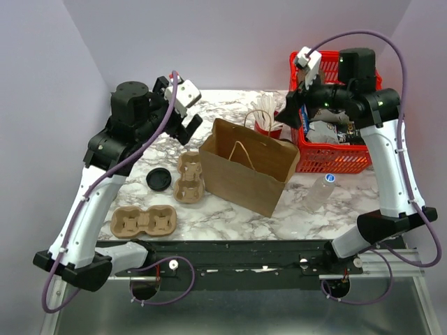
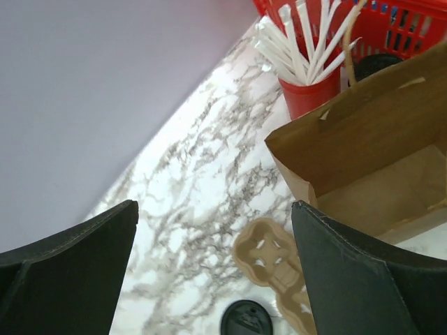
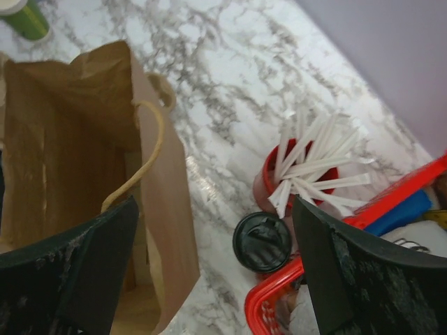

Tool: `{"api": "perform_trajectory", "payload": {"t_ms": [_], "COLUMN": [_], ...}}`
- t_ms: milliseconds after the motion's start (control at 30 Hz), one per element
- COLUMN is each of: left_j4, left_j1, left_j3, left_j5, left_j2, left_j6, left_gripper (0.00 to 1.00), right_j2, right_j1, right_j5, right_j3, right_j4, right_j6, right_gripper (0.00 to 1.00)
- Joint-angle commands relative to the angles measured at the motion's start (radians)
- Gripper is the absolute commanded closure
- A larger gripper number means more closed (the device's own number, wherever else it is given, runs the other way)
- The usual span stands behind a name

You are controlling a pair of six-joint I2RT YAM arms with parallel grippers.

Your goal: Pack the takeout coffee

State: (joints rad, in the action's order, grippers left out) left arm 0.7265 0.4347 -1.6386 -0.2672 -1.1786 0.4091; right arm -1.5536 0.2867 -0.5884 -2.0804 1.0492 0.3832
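Right gripper [image 3: 215, 202], jaws spread wide and empty, hangs above back edge of paper bag [image 1: 244, 167]; takeout coffee [image 3: 262, 241], a green cup, stands off bag's left end, likely pick target. Left gripper [image 2: 215, 209], also spread and empty, off bag's left end. Bag stands mouth-up to receive cup.

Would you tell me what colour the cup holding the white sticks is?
Red. The cup shows best in the left wrist view.
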Motion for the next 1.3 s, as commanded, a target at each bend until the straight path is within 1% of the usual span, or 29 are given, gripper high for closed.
{"api": "perform_trajectory", "payload": {"t_ms": [0, 67, 167, 200, 300, 467, 633, 767, 867, 900, 1000, 1033, 1067, 1100, 1167, 1200, 1267], "left_j4": [0.043, 0.076, 0.08, 0.082, 0.09, 0.085, 0.083, 0.1, 0.131, 0.143, 0.177, 0.179, 0.183, 0.18, 0.183, 0.183, 0.185], "left_j1": [-0.03, -0.048, -0.094, -0.105, -0.132, -0.132, -0.132, -0.132, -0.133, -0.132, -0.132, -0.132, -0.132, -0.132, -0.132, -0.132, -0.132], "left_j3": [0.014, 0.045, 0.109, 0.118, 0.137, 0.146, 0.158, 0.183, 0.203, 0.206, 0.23, 0.255, 0.269, 0.287, 0.335, 0.348, 0.393], "left_j5": [0.219, 0.244, 0.243, 0.24, 0.198, 0.203, 0.191, 0.187, 0.178, 0.172, 0.128, 0.111, 0.067, 0.042, -0.004, -0.012, -0.029], "left_j2": [-0.064, -0.084, -0.081, -0.079, -0.078, -0.07, -0.061, -0.053, -0.058, -0.064, -0.082, -0.084, -0.082, -0.078, -0.07, -0.069, -0.07], "left_j6": [-0.254, -0.288, -0.329, -0.357, -0.375, -0.36, -0.351, -0.31, -0.26, -0.242, -0.178, -0.135, -0.109, -0.083, -0.009, 0.016, 0.086], "left_gripper": [0.02, 0.03, 0.04, 0.04, 0.05, 0.05, 0.05, 0.05, 0.04, 0.05, 0.07, 0.07, 0.07, 0.07, 0.07, 0.07, 0.07], "right_j2": [0.061, 0.078, 0.072, 0.067, 0.052, 0.021, -0.006, -0.034, -0.037, -0.039, -0.043, -0.045, -0.046, -0.046, -0.048, -0.049, -0.051], "right_j1": [0.002, 0.005, 0.014, 0.017, 0.023, 0.051, 0.091, 0.101, 0.101, 0.101, 0.103, 0.103, 0.103, 0.104, 0.106, 0.109, 0.112], "right_j5": [-0.148, -0.133, -0.114, -0.114, -0.116, -0.134, -0.11, -0.058, -0.039, -0.034, -0.019, -0.018, -0.019, -0.018, -0.024, -0.03, -0.034], "right_j3": [0.142, 0.19, 0.22, 0.22, 0.23, 0.252, 0.264, 0.258, 0.263, 0.263, 0.267, 0.269, 0.276, 0.278, 0.276, 0.27, 0.264], "right_j4": [0.106, 0.083, 0.086, 0.089, 0.078, 0.045, 0.002, -0.017, -0.029, -0.028, -0.02, -0.018, -0.014, -0.012, -0.003, 0.003, 0.021], "right_j6": [0.121, 0.141, 0.174, 0.178, 0.197, 0.206, 0.197, 0.184, 0.183, 0.183, 0.186, 0.189, 0.192, 0.195, 0.197, 0.201, 0.21], "right_gripper": [0.02, 0.02, 0.03, 0.04, 0.05, 0.07, 0.1, 0.13, 0.18, 0.23, 0.3, 0.32, 0.34, 0.39, 0.44, 0.54, 0.64]}}
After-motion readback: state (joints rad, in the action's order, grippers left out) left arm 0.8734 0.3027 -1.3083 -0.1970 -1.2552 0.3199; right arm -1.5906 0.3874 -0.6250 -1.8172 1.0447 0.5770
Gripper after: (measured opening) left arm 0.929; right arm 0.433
